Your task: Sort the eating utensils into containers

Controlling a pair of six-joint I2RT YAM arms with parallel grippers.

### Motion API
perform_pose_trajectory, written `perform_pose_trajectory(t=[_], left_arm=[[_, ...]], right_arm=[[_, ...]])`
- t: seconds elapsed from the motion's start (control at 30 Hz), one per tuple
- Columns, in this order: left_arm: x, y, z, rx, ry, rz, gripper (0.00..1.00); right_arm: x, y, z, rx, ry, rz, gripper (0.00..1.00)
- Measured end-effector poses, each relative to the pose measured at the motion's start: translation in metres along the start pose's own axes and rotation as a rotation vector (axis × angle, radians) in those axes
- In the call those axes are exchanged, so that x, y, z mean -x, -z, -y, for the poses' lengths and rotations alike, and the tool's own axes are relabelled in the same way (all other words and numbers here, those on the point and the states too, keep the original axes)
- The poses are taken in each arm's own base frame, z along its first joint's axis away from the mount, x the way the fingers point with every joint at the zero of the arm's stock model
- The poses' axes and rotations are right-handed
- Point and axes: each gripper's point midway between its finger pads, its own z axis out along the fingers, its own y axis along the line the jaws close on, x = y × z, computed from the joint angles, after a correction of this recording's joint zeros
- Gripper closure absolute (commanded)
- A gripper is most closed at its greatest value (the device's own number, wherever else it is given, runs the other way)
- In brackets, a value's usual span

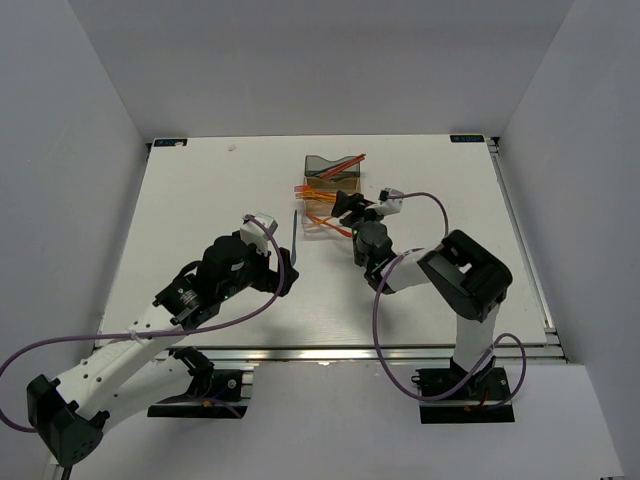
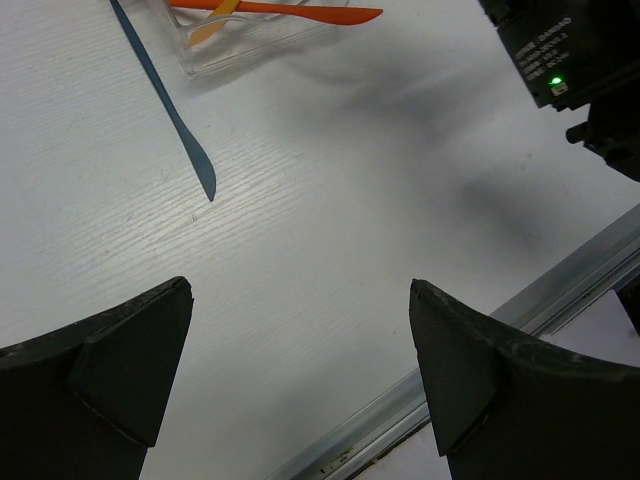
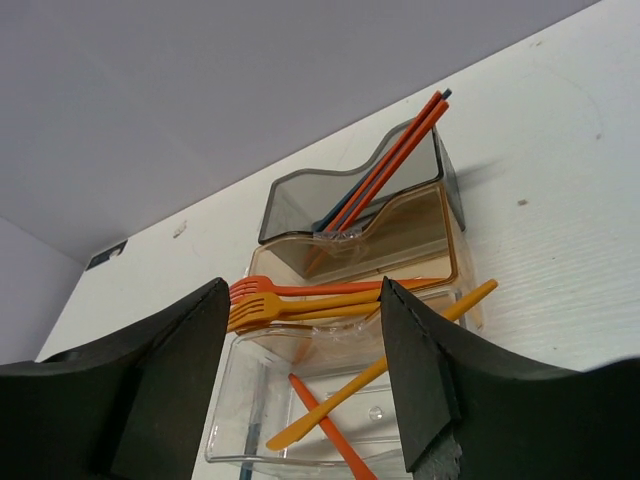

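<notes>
Left wrist crops the blue utensil and clear bin.

The left arm and right arm are being seen as white-and-black, with purple cables being looped alongside.

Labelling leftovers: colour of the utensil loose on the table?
Utensil is dark blue; clearest in left wrist view.

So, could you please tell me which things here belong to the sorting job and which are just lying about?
Job: blue knife, forks, sticks, grey bin, amber bin, clear bin.
Lying about: purple cable, metal rail, corner tag.
</notes>
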Motion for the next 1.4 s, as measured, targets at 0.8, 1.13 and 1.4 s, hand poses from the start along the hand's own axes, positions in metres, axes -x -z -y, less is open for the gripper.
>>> perform_pose_trajectory(t=[0.8, 1.13, 1.4], left_arm=[[0.001, 0.000, -0.004, 0.020, 0.000, 0.005, 0.02], [0.001, 0.000, -0.003, 0.020, 0.001, 0.005, 0.02], [0.001, 0.000, -0.003, 0.019, 0.001, 0.005, 0.02]], right_arm=[[-0.030, 0.079, 0.017, -0.040, -0.149, -0.422, 0.39], [-0.036, 0.088, 0.035, -0.048, -0.205, -0.512, 0.41], [-0.060, 0.093, 0.040, -0.046, -0.214, -0.588, 0.52]])
